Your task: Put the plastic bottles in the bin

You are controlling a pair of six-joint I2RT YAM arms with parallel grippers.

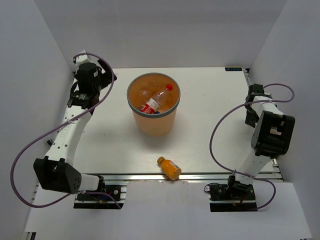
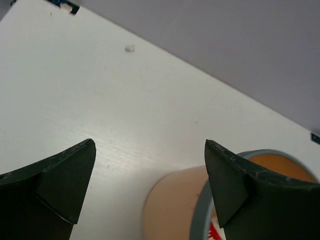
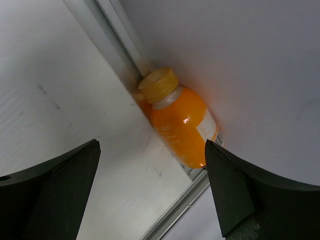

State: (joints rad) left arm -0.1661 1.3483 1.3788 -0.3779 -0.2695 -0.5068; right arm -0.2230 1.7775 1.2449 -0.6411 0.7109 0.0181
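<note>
step: two orange bottles [image 1: 169, 168] not yet in, one near side of bin [image 1: 152, 126]
left gripper [image 2: 150, 150]: fingers wide, empty
right gripper [image 3: 150, 150]: fingers wide, empty
next: grab bottle, drop in bin

A robotics lab cell: plain white walls [image 1: 165, 30] box in a white table [image 1: 210, 130] on aluminium rails [image 1: 135, 176].

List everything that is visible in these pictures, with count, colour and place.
bin: one, orange with grey rim, upright at the table's middle.
red-cap bottle: one, clear with red label, lying inside the bin; what lies under it is unclear.
orange bottles: two, orange, one lying at the table's near edge, one at the right wall by the near rail.
table: one, white.
cables: two, purple, one along each arm.
left pincer: black, open, empty, left of bin.
right pincer: black, open, empty, at the table's right.
</note>
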